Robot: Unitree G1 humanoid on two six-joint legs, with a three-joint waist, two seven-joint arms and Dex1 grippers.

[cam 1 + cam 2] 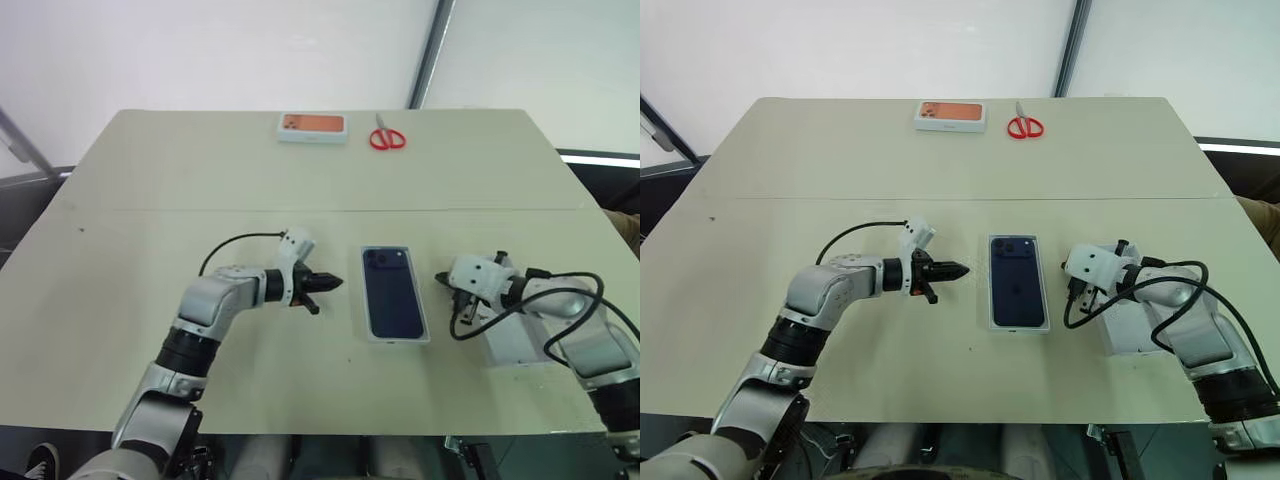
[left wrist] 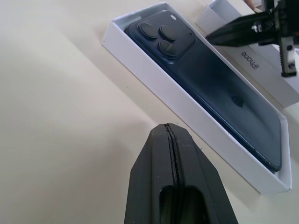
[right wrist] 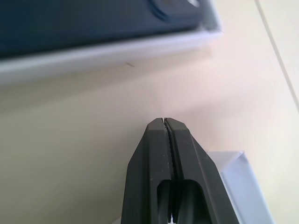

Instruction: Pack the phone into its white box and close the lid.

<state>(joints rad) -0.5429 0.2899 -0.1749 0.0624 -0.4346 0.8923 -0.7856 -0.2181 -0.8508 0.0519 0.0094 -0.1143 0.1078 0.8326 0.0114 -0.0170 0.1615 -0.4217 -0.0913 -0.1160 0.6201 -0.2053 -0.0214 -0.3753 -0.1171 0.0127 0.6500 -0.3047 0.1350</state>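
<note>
Left gripper [image 1: 330, 283]: fingers pressed together, holding nothing; tip aimed at the phone from its left, just beside the box, not touching.
Right gripper [image 2: 219, 34]: fingers clamped flat together, empty; hanging above the lid, tip pointing toward the phone's right side.
Phone [image 1: 392, 291]: dark navy, back up, camera cluster at the far end; lying inside the white box, apparently seated level.
White box [image 2: 187, 114]: open, on the table between the 2 grippers; thin white rim visible all round the phone.
Lid [image 1: 515, 343]: on the table right of the box, under the right arm, partly hidden by arm and cable; lettered side wall visible.
Table [image 1: 150, 180]: bare pale surface around the work.
Far edge items: orange-topped box [image 1: 312, 127]; red scissors [image 1: 387, 137]; both well apart from the work.
Stage, judged: phone packed; lid not yet on.
Risk 1: closed fingers cannot pinch the lid; a shove may slide it toward the near table edge.
Risk 2: lid lowered askew may catch the box rim and drag the box.
Risk 3: right arm's cable may snag the lid.
</note>
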